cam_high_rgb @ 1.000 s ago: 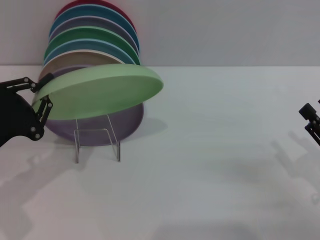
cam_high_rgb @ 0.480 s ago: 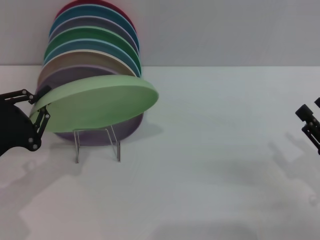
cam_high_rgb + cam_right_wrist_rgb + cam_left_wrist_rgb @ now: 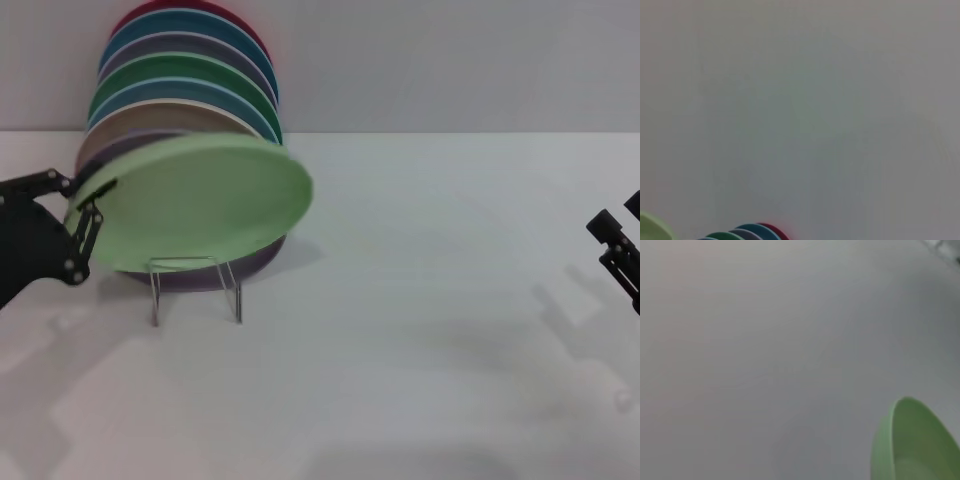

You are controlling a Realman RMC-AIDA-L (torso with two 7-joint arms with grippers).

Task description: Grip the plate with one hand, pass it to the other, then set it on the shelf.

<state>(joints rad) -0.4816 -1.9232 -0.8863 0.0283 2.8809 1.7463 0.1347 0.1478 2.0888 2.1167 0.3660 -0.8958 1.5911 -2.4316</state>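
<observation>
The pale mint-green plate [image 3: 195,200] is held at its left rim by my left gripper [image 3: 88,195], which is shut on it. The plate stands tilted toward upright, just above the front of the thin metal wire shelf [image 3: 195,288] and in front of the other plates. Whether its lower edge touches the shelf I cannot tell. The plate's rim also shows in the left wrist view [image 3: 912,445] and at the edge of the right wrist view [image 3: 650,227]. My right gripper [image 3: 618,252] is at the far right edge over the table, empty.
A row of upright plates leans behind the shelf: lilac [image 3: 255,255], beige [image 3: 150,118], blue, darker green [image 3: 170,72], grey-purple, teal and red [image 3: 200,8]. They stand against the back wall. The white table [image 3: 420,330] spreads to the right and front.
My left gripper has lowered the mint plate and tipped it from nearly flat toward upright, closer to the shelf. The right gripper has drifted slightly left.
</observation>
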